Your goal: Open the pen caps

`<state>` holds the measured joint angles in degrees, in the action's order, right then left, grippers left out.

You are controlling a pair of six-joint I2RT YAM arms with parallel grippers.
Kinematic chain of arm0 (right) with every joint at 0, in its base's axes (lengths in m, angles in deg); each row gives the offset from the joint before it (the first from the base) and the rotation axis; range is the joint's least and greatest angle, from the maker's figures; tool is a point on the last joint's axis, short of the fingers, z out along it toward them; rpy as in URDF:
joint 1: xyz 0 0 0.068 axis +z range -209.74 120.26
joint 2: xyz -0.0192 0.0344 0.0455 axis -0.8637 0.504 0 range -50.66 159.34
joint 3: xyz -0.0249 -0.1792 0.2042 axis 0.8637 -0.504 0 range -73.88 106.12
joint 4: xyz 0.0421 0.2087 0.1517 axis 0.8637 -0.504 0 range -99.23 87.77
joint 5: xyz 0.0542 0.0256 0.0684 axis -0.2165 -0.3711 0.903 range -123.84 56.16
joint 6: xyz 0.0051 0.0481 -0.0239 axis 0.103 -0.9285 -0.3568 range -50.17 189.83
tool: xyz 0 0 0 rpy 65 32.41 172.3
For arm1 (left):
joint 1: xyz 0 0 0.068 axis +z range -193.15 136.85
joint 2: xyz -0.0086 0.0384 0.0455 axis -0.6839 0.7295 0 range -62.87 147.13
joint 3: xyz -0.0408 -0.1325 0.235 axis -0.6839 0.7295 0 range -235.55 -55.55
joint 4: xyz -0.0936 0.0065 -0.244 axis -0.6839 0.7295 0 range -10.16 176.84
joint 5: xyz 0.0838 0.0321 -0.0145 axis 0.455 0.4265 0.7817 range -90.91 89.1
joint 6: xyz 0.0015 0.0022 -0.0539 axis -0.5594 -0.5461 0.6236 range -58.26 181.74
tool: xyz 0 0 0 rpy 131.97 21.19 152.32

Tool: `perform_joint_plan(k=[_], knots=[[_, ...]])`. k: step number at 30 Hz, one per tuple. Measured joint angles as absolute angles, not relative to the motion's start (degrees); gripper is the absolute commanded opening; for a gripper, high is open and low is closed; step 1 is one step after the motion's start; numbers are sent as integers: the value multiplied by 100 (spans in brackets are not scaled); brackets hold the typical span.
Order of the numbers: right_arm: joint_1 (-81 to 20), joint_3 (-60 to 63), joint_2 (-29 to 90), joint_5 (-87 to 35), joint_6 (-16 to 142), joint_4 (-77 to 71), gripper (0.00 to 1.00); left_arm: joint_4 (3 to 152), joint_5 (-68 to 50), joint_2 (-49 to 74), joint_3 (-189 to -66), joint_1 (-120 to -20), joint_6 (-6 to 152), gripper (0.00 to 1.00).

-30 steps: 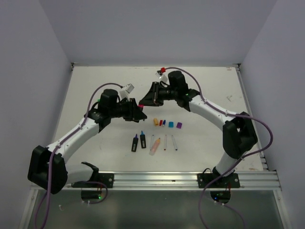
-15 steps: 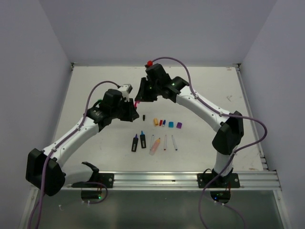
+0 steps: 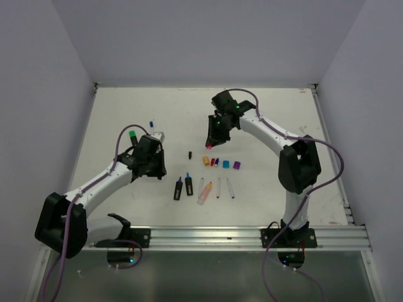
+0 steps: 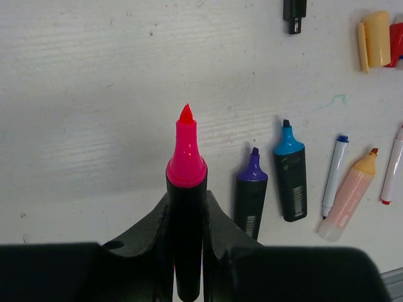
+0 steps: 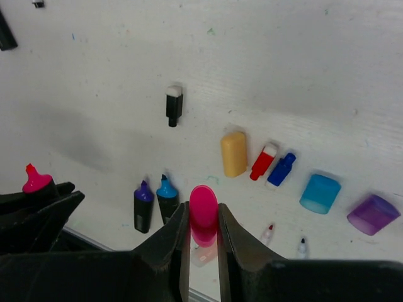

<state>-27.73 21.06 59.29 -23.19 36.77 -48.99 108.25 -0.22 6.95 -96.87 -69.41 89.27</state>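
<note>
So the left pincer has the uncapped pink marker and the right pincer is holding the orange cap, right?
Not quite. The right pincer holds the pink cap, not the orange cap, which lies on the table; the right wrist view shows this. The left pincer does hold the uncapped pink marker.

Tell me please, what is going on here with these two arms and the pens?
The two arms are taking caps off pens. The left gripper grips a pink highlighter by its black barrel, tip bare. The right gripper grips the pink cap above the table. An orange cap, a red cap, a blue cap, a cyan cap and a purple cap lie loose in a row. Nearer the arms lie uncapped pens, among them a purple highlighter and a blue highlighter.
</note>
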Motion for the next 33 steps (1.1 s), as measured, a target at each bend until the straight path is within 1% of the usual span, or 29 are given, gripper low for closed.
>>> perform_joint_plan(k=[4, 11, 13, 17, 19, 20, 21, 22, 25, 28, 29, 31, 32, 33], knots=[[-2593, 2324, 6333, -2030, 3749, -4897, 0, 10700, -142, 728, -9663, -6941, 9058, 0], [-2510, 2576, 6910, -1755, 3751, -4888, 1, 10256, -688, 936, -9001, -6944, 9500, 0], [-2513, 2578, 7028, -1724, 3742, -4890, 2, 10178, -817, 1027, -8872, -6944, 9576, 1], [-2495, 2650, 7286, -1609, 3727, -4895, 3, 10014, -992, 1113, -8754, -6944, 9725, 13], [-2471, 2716, 7408, -1600, 3720, -4886, 4, 9957, -1049, 1113, -8741, -6944, 9777, 17], [-2454, 2753, 7467, -1595, 3709, -4888, 4, 9911, -1071, 1113, -8730, -6944, 9814, 24], [-2440, 2779, 7516, -1587, 3701, -4886, 6, 9865, -1082, 1113, -8713, -6944, 9823, 29], [-2434, 2814, 7570, -1584, 3688, -4893, 6, 9843, -1097, 1113, -8700, -6944, 9840, 38], [-2401, 2844, 7655, -1587, 3681, -4886, 10, 9740, -1180, 1113, -8686, -6946, 9941, 49], [-2395, 2844, 7679, -1587, 3670, -4890, 17, 9666, -1241, 1113, -8697, -6948, 10011, 58], [-2395, 2844, 7679, -1589, 3661, -4890, 23, 9662, -1250, 1110, -8708, -6948, 10020, 60], [-2395, 2844, 7679, -1591, 3644, -4886, 30, 9668, -1239, 1104, -8737, -6952, 10031, 62], [-2395, 2844, 7679, -1593, 3644, -4888, 36, 9705, -1211, 1104, -8765, -6952, 10031, 63], [-2395, 2844, 7679, -1593, 3655, -4886, 38, 9756, -1163, 1104, -8800, -6952, 10022, 64]])
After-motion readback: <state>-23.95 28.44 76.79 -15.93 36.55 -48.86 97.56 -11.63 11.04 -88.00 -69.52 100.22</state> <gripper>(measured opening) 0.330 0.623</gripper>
